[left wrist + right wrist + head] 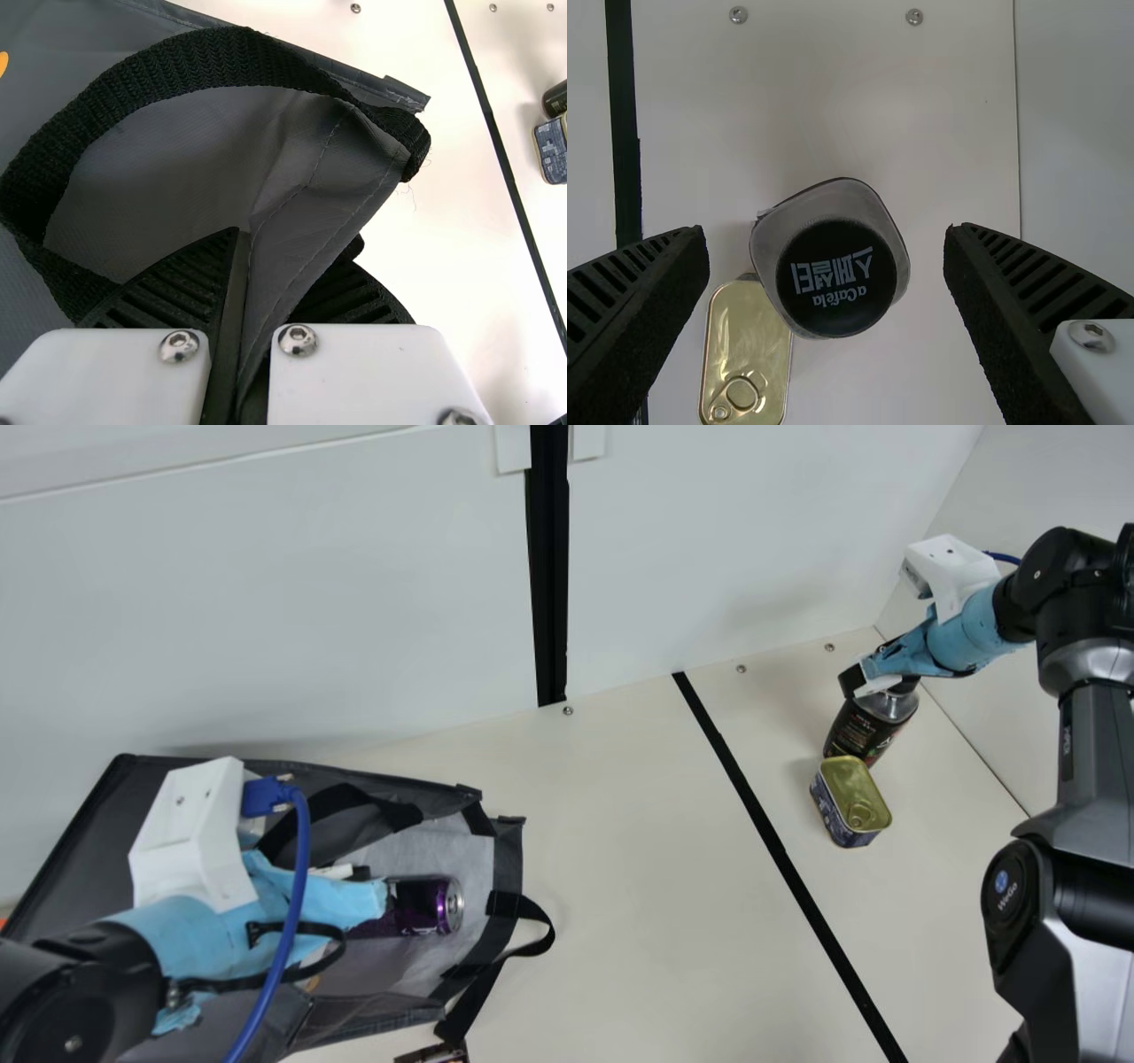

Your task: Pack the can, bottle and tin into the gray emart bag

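In the main view my left gripper (pixel 376 896) is at the gray bag (pixel 75 815), which lies with its mouth toward the right. The purple can (pixel 427 906) lies on its side inside that mouth. In the left wrist view my left gripper (pixel 252 328) is shut on a fold of the bag's edge (pixel 306 195). At the right, my right gripper (pixel 873 677) is over the standing bottle (pixel 866 726). The tin (pixel 855 802) stands close by it. Seen from the right wrist, the open right gripper (pixel 824 292) has the black bottle cap (pixel 837 279) between its separated fingers.
A black strip (pixel 771 833) crosses the table between bag and tin. Black handle loops (pixel 532 939) hang at the bag's mouth. White walls stand behind and at the right. A small dark item (pixel 434 1054) lies at the main view's bottom edge.
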